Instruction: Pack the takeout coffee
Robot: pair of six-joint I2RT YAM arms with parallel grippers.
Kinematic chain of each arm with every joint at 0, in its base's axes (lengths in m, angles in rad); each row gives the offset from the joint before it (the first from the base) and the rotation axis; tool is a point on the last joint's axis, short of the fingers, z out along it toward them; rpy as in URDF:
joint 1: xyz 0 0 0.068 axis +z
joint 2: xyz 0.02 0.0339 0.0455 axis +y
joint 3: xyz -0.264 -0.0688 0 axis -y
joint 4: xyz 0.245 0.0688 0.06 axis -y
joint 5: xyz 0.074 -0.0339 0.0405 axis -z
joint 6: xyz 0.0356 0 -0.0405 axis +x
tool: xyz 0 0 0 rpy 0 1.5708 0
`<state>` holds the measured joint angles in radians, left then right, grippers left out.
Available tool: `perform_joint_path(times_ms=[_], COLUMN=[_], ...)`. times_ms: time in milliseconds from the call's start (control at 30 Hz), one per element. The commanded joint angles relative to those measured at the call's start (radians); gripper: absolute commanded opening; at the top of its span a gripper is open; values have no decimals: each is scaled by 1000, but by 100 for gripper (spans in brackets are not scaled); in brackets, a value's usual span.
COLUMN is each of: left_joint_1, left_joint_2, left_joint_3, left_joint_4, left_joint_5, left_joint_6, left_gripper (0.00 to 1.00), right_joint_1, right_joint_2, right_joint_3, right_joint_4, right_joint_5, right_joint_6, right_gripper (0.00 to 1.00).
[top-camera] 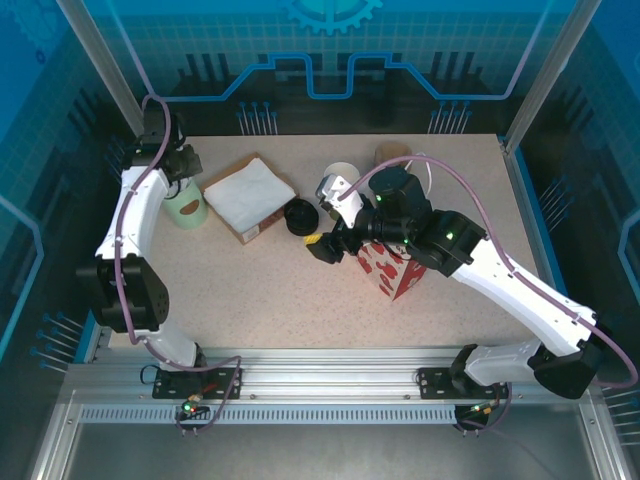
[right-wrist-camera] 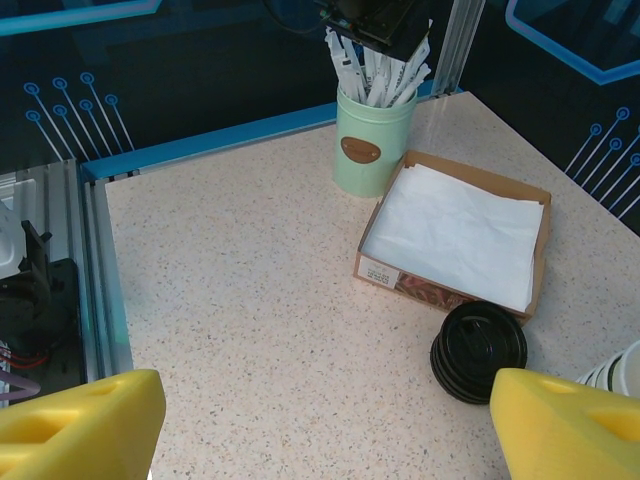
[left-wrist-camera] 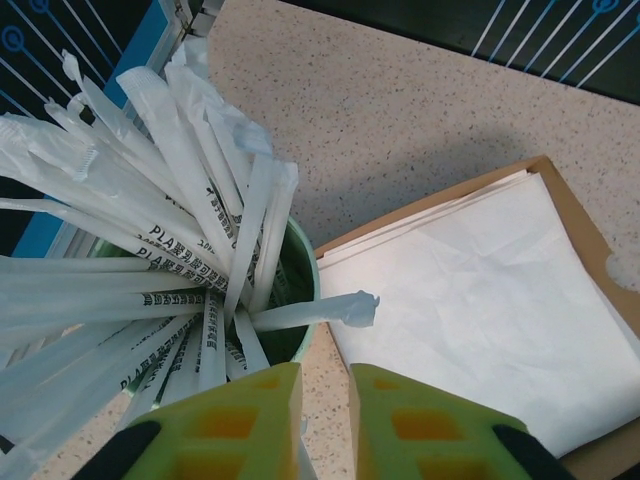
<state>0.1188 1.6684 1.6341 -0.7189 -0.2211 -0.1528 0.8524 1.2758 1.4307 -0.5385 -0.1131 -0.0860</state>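
Your left tool sits nearest the lens, its yellow-green fingers drawn almost together just above a mint-green holder crammed with paper-wrapped straws. A sliver of white wrapper shows in the narrow gap, but you cannot tell whether the pads are pinching it. One loose straw end points toward the shallow cardboard tray, which stands just beside the holder and carries a pile of white napkins.

Your right tool hangs with its yellow fingers spread wide and nothing between them, above bare speckled tabletop. Ahead of it a stack of loose black lids stands against the near corner of the napkin tray, and white-rimmed lidless cups stand just to the right of the lids.

From above, the right arm lies across the middle of the tabletop and overhangs a red-and-white carton. With that arm in the way, you cannot tell where the takeout coffee stands.
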Motion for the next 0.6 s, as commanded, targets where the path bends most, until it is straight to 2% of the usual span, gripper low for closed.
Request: perform_joint_path(times_ms=[0, 333, 567], left_joint_1=[2, 3, -15], left_joint_2=[-5, -95, -226], left_joint_3=[39, 72, 155], left_joint_4=[-17, -37, -118], left_joint_5=[-19, -71, -110], left_joint_6=[20, 56, 86], left_gripper=[16, 1, 0], right_joint_1=[17, 18, 18], right_joint_2=[8, -10, -16], right_joint_3=[27, 39, 84], right_joint_4=[-8, -27, -81], right_joint_5=[1, 16, 81], right_joint_6=[-1, 4, 16], right_gripper=[85, 85, 86])
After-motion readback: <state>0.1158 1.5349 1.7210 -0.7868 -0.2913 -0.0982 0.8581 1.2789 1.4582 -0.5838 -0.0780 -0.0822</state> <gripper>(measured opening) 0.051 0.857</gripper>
